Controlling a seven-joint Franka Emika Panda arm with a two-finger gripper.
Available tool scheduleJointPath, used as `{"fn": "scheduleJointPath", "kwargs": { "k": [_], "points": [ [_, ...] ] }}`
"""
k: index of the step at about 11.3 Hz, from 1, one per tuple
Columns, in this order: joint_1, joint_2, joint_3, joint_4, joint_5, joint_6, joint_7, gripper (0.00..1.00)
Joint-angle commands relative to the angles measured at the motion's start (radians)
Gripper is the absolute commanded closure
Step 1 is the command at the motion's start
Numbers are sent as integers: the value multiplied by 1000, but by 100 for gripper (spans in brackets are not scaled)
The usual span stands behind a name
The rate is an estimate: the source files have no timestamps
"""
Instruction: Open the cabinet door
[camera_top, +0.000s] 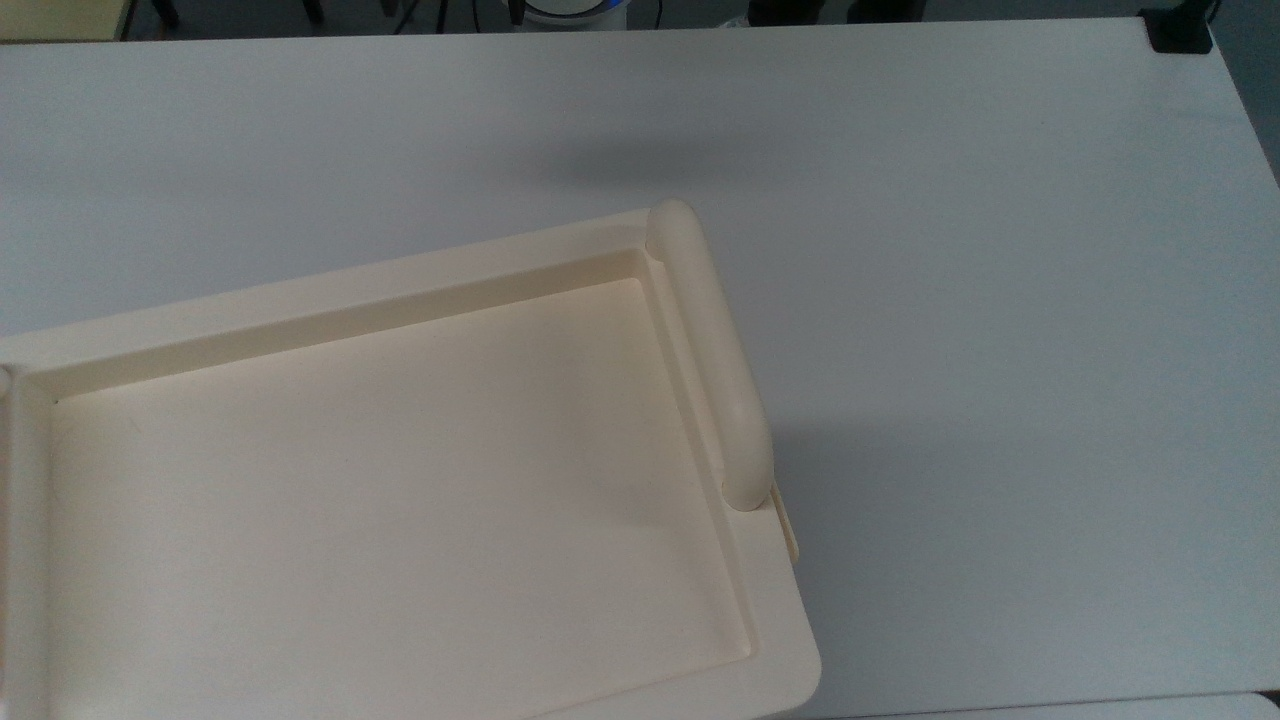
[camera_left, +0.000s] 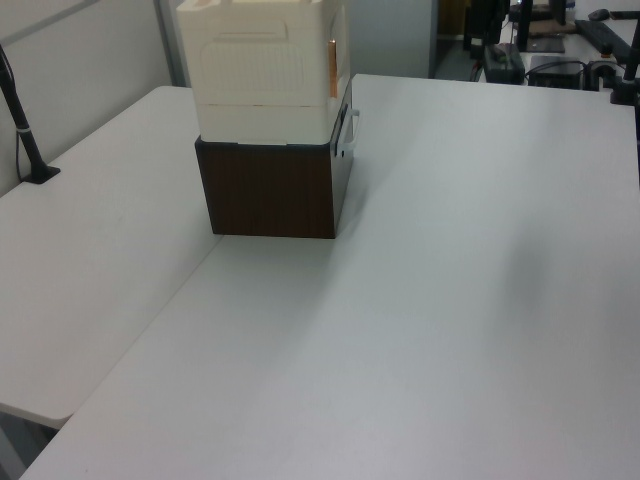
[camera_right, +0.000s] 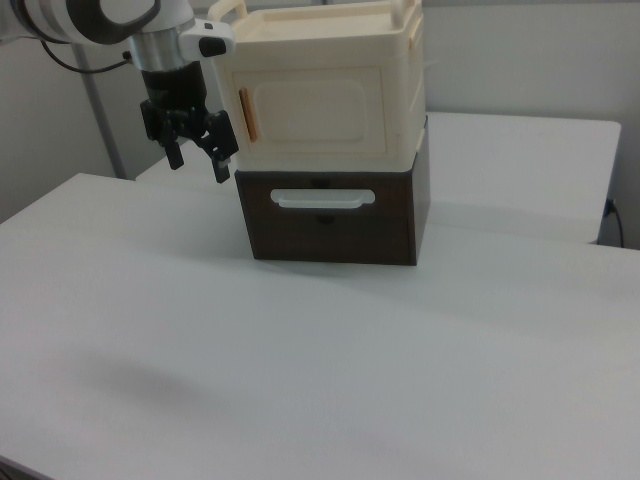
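Note:
The cream cabinet (camera_right: 330, 40) stands on a dark brown box. Its cabinet door (camera_right: 315, 115) faces the right view's camera and lies flat against the front, with an orange-brown handle strip (camera_right: 245, 115) along its left edge. My gripper (camera_right: 197, 160) hangs just to the right view's left of that strip, level with the door's lower part, open and holding nothing. From above, the cabinet (camera_top: 400, 290) appears as a recessed top with a rounded bar (camera_top: 715, 350), and a thin sliver of the door's strip (camera_top: 789, 525) pokes out below the bar. The left view shows the cabinet (camera_left: 260, 70) side-on.
The dark brown box (camera_right: 330, 215) under the cabinet has a white drawer handle (camera_right: 322, 198). Both stand on a wide white table (camera_right: 300, 370) with open surface in front. A black pole clamp (camera_left: 30, 150) sits at the left view's left table edge.

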Motion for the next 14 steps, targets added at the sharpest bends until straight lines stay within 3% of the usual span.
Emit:
{"fn": "scheduleJointPath", "kwargs": {
  "k": [1, 11, 14],
  "points": [
    [3, -12, 5, -18, -16, 7, -15, 0],
    [-5, -12, 5, -17, -10, 16, -43, 0],
    [-26, -9, -7, -15, -13, 24, -390, 1]
  ]
}}
